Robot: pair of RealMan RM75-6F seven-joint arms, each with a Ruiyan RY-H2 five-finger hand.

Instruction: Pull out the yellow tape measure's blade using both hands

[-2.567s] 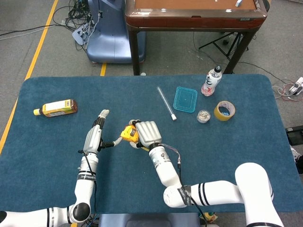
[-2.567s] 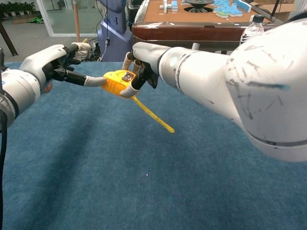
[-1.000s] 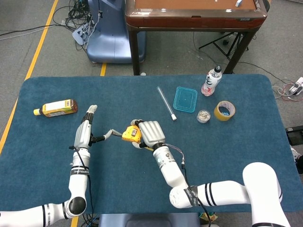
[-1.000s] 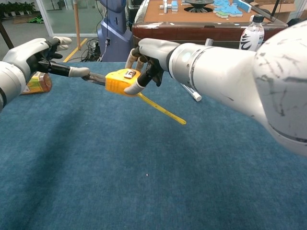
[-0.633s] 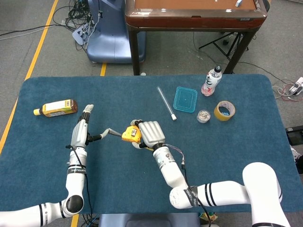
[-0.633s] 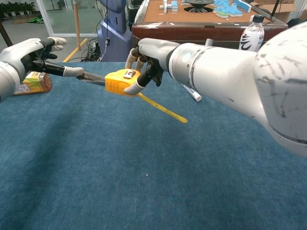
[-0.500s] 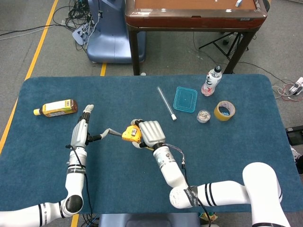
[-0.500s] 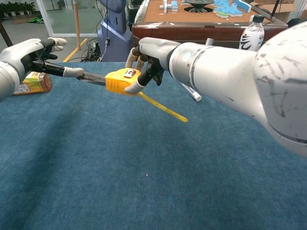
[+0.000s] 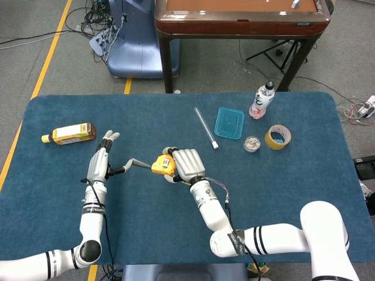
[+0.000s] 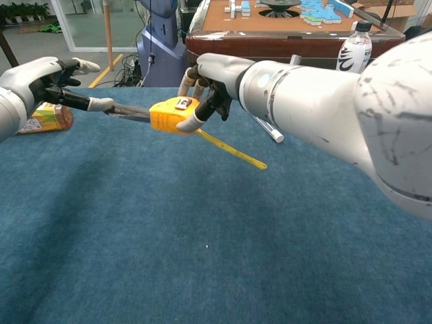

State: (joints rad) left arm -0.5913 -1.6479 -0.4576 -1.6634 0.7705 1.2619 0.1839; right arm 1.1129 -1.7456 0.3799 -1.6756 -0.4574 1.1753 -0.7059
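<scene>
The yellow tape measure hangs above the blue table, gripped by my right hand. A short length of blade runs out of its left side to my left hand, whose thumb hooks the blade's end. A yellow strap trails from the case down to the right in the chest view. The two hands stand apart, left of the table's middle.
A sauce bottle lies at the far left. At the back right are a white rod, a teal lid, a water bottle, a small tin and a tape roll. A wooden table stands behind.
My left hand has drawn away to the left, and the blade now spans the wider gap between the hands. My right hand has kept the case nearly still.
</scene>
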